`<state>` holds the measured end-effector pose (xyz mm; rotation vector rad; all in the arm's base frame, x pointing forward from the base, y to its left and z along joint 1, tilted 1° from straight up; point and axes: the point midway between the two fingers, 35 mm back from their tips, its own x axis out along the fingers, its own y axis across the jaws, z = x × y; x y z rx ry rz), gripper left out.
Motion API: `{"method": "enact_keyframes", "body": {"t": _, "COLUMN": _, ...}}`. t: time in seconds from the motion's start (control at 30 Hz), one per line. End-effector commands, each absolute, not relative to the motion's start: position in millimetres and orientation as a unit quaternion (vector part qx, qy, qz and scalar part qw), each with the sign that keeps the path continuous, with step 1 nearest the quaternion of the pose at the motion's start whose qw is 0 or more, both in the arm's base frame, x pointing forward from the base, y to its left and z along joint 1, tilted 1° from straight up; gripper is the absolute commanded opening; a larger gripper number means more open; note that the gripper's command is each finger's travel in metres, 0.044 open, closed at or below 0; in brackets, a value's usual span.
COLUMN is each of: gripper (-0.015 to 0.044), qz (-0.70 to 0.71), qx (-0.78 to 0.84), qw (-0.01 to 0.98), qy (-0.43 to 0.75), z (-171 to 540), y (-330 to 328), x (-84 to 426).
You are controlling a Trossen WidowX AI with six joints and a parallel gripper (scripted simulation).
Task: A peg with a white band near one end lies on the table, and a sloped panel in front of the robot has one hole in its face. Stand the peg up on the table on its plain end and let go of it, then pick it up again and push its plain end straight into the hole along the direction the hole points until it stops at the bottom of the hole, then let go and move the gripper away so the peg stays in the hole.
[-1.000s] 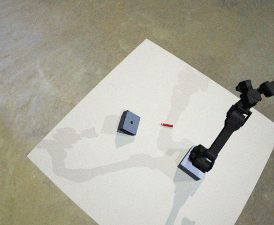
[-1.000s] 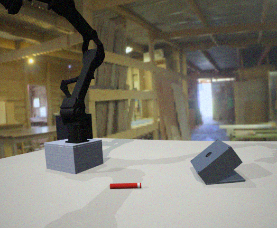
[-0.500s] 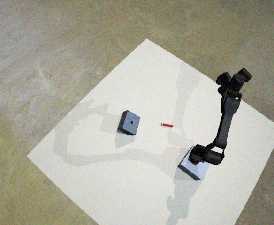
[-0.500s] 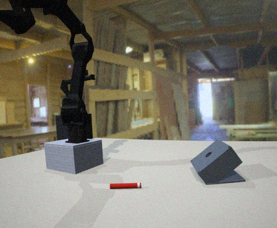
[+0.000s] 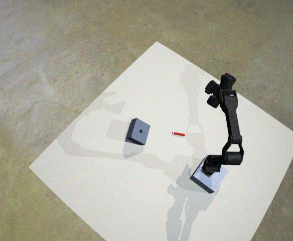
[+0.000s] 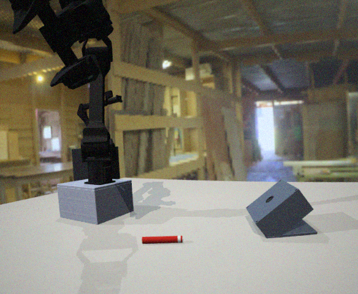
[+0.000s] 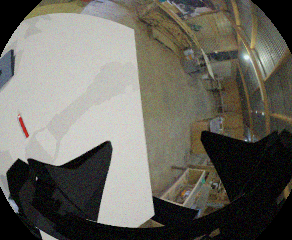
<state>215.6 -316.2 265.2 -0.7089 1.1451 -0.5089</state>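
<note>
My top view looks steeply down from high above the sloped panel [image 5: 139, 131] [image 6: 276, 209] [image 7: 4, 73]; the exterior sits low and nearer, facing its side. My wrist view looks out between my fingers, the panel at its edge, perhaps obliquely. Top and exterior share the whole panel.

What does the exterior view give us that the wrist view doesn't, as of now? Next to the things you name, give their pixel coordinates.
Exterior only: the pale grey box-shaped pedestal [image 6: 78, 202] under the arm, and the thin dark base plate [image 6: 303, 230] beneath the sloped block.

Wrist only: the near edge-on look at the black tool's open fingers, nothing between them, plus the white tabletop's [image 6: 204, 269] [image 7: 86, 45] corner and the floor [image 7: 161, 115] beyond.

Both: the red cylindrical peg with a white band [image 6: 162, 239] [image 7: 23, 127], lying down, and the blue-grey sloped block [image 6: 284, 209] [image 7: 6, 67] with its hole [image 6: 269, 199] [image 7: 0, 73] unfilled.
</note>
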Motion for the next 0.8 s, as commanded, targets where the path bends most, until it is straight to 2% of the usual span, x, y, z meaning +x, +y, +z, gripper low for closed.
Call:
{"method": "enact_keyframes", "body": {"t": 0.0, "gripper": 0.0440, "qz": -0.170, "qx": -0.304, "qw": 0.768, "qy": 0.537, "z": 228, "y": -295, "x": 244}}
{"method": "enact_keyframes", "body": {"t": 0.4, "gripper": 0.0440, "qz": 0.014, "qx": -0.239, "qw": 0.770, "qy": 0.591, "z": 121, "y": -204, "x": 301}}
{"method": "enact_keyframes", "body": {"t": 0.77, "gripper": 0.0440, "qz": 0.161, "qx": -0.185, "qw": 0.710, "qy": 0.660, "z": 39, "y": -103, "x": 302}}
